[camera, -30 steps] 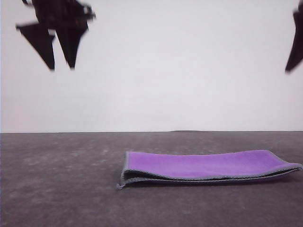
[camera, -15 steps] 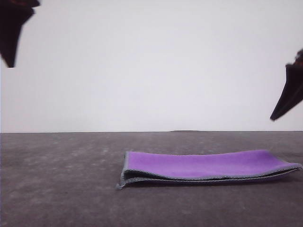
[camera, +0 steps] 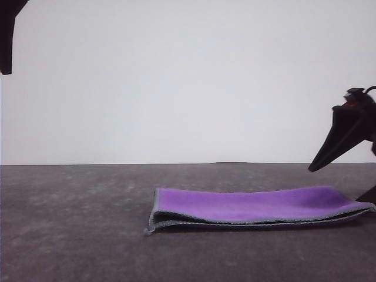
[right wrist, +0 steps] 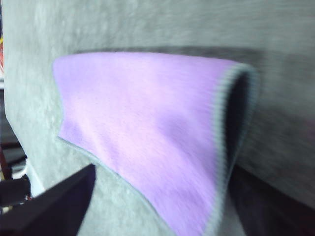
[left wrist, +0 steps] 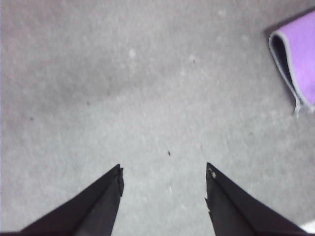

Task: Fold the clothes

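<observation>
The clothes (camera: pixel 252 207) are one cloth folded in half on the dark grey table, purple face up, with a light grey hem. Its fold edge points toward the wall. My right gripper (camera: pixel 333 185) hangs open at the cloth's right end, one finger above it and one low beside it. In the right wrist view the cloth (right wrist: pixel 147 128) lies between the open fingers (right wrist: pixel 59 204), and I cannot tell whether they touch it. My left gripper (left wrist: pixel 164 169) is open over bare table, with the cloth's left corner (left wrist: pixel 295 64) off to one side. One left finger (camera: pixel 7 35) shows high at the far left.
The grey table (camera: pixel 70 223) stretches bare to the left of the cloth and in front of it. A plain white wall (camera: pixel 188 82) stands behind the table's far edge.
The left gripper has drifted left to the frame's corner. The right gripper has come down and inward to the cloth's right end. The cloth has not moved.
</observation>
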Motion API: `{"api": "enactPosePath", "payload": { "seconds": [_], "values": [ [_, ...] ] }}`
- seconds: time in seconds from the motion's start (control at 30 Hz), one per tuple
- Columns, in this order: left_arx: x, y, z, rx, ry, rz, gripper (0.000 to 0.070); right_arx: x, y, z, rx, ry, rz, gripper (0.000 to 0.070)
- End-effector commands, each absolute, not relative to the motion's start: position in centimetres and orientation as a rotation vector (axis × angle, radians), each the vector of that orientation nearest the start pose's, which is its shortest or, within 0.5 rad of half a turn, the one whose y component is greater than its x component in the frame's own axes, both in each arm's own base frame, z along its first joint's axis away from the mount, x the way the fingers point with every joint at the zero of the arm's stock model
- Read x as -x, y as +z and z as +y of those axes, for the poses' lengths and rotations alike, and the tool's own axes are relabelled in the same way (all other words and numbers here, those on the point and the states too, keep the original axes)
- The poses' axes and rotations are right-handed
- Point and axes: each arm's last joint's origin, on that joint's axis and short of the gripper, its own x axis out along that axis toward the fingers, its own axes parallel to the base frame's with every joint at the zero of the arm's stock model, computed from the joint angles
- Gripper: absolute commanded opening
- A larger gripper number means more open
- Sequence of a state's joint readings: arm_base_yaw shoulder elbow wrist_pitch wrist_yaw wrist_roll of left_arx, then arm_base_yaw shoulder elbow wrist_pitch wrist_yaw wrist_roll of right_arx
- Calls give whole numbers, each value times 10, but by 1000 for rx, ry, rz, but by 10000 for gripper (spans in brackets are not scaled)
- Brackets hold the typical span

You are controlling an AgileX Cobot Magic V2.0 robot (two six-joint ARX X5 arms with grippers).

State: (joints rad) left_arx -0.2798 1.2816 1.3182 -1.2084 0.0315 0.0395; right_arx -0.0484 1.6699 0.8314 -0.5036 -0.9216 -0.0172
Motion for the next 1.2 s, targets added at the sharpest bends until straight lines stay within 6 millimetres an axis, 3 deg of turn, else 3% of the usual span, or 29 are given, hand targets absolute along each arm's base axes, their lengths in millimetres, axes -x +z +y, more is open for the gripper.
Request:
{"api": "enactPosePath", "payload": {
  "seconds": [0.0, 0.1, 0.3, 0.47, 0.63, 1.17],
  "values": [
    [-217, 338, -64, -174, -304, 1156, 314, -278, 136, 12, -650, 733, 1233, 360],
    [-217, 338, -64, -174, -304, 1157, 314, -279, 136, 15, -643, 732, 1234, 213],
    [-217, 338, -64, -173, -303, 1159, 314, -280, 135, 14, -602, 689, 1239, 11],
    [-218, 338, -64, -171, -303, 1154, 314, -280, 136, 15, -613, 714, 1234, 3],
    [-219, 339, -65, -161, -299, 1135, 314, -280, 140, 32, -666, 879, 1204, 3],
    [-219, 339, -66, -137, -316, 1135, 314, -285, 153, 120, -583, 1042, 1147, 3]
  ]
}}
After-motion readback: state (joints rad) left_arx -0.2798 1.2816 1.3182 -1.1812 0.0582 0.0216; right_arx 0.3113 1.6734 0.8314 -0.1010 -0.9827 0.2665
